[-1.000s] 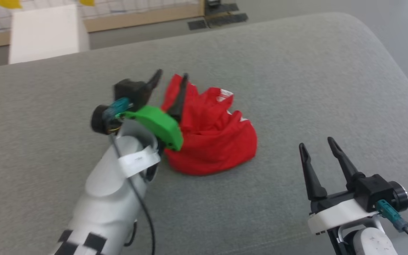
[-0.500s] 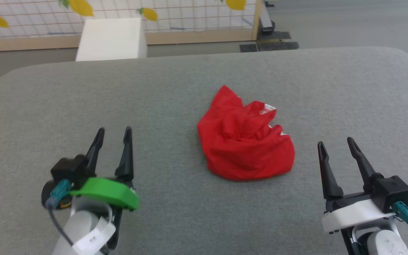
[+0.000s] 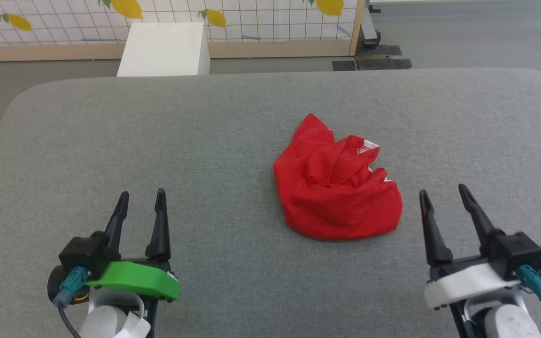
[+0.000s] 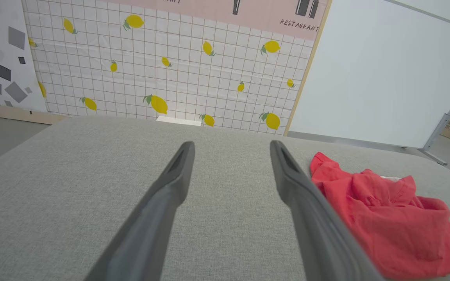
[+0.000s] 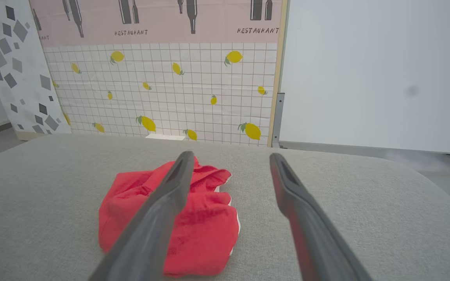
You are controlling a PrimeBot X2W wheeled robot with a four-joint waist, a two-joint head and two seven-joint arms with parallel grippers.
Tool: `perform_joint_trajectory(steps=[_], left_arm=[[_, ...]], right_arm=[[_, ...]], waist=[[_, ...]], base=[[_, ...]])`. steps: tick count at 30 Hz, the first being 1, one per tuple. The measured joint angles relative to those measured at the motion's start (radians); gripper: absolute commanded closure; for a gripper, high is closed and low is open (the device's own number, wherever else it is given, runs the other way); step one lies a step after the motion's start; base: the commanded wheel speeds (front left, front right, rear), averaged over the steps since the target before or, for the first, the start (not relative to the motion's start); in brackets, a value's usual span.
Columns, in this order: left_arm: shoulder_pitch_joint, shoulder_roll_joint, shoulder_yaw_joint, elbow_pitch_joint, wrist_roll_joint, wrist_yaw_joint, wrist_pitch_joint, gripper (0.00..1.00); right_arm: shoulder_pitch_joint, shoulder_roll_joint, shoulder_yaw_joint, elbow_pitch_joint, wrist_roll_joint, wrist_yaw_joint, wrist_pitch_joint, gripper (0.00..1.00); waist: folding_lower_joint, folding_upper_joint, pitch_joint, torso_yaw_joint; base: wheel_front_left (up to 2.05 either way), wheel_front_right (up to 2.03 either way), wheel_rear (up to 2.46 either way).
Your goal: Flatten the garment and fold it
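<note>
Nearest me, my left hand (image 3: 142,194) and right hand (image 3: 443,190) are both spread wide, holding nothing, either side of the garment (image 3: 336,197). It lies crumpled on the grey worktop (image 3: 204,141); beyond it stands a white box (image 3: 162,49).

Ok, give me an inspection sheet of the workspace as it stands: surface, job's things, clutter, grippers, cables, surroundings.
Surface: grey fabric-covered table with rounded corners.
Job's things: bright red soft fabric shorts, crumpled in a heap right of centre, a little white trim showing at the far edge; not flattened, not folded.
Clutter: nothing seen.
Grippers: left gripper open, well apart from the shorts; right gripper open, close beside the heap; both hold nothing.
Cables: teal-plugged dark cable at the left wrist and right wrist, away from the shorts.
Surroundings: white box, lemon-print grid panel, grey floor.
</note>
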Motion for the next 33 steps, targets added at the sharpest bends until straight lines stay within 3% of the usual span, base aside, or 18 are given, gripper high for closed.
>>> perform_joint_trajectory(steps=[5, 10, 16, 22, 23, 24, 25, 26, 33], left_arm=[[-0.001, -0.014, 0.009, -0.013, 0.008, -0.007, 0.0, 0.0], [-0.005, -0.022, 0.009, -0.018, 0.01, -0.013, 0.0, 0.0], [-0.037, -0.028, 0.002, -0.025, 0.012, -0.021, 0.0, 0.0], [-0.059, -0.032, -0.006, -0.025, 0.011, -0.023, 0.0, 0.0], [-0.06, -0.032, -0.007, -0.024, 0.011, -0.026, 0.0, 0.0], [-0.06, -0.032, -0.006, -0.024, 0.01, -0.029, 0.0, 0.0], [-0.06, -0.032, -0.006, -0.023, 0.009, -0.029, 0.0, 0.0], [-0.06, -0.032, -0.006, -0.023, 0.008, -0.029, 0.0, 0.0], [-0.06, -0.033, -0.009, -0.016, 0.001, -0.029, 0.0, 0.0]], right_arm=[[-0.116, -0.001, 0.077, 0.035, -0.016, 0.0, 0.109, 0.0], [-0.302, 0.002, 0.193, 0.2, -0.014, 0.0, 0.367, 0.0], [-0.479, -0.001, 0.204, 0.411, 0.034, 0.0, 0.618, 0.0], [-0.576, -0.001, 0.248, 0.524, 0.044, 0.0, 0.716, 0.0], [-0.587, 0.0, 0.256, 0.536, 0.045, 0.0, 0.717, 0.04], [-0.596, 0.0, 0.263, 0.545, 0.047, 0.0, 0.722, 0.29], [-0.605, 0.0, 0.271, 0.553, 0.053, 0.0, 0.724, 0.76], [-0.611, 0.0, 0.279, 0.56, 0.061, 0.0, 0.724, 1.0], [-0.64, 0.0, 0.342, 0.553, 0.121, 0.0, 0.665, 1.0]], waist=[[0.0, 0.0, 0.019, 0.01], [0.0, 0.0, 0.047, 0.028], [0.0, 0.0, 0.088, 0.061], [0.0, 0.0, 0.127, 0.104], [0.0, 0.0, 0.133, 0.111], [0.0001, 0.0, 0.137, 0.117], [0.0, 0.0, 0.142, 0.123], [0.0, 0.0, 0.146, 0.128], [0.0, 0.0, 0.147, 0.146]], base=[[0.0, 0.0, 0.0], [0.0, 0.0, 0.0], [0.0, 0.0, 0.0], [0.0, 0.0, 0.0], [0.0, 0.0, 0.0], [0.0, 0.0, 0.0], [0.0, 0.0, 0.0], [0.0, 0.0, 0.0], [0.0, 0.0, 0.0]])
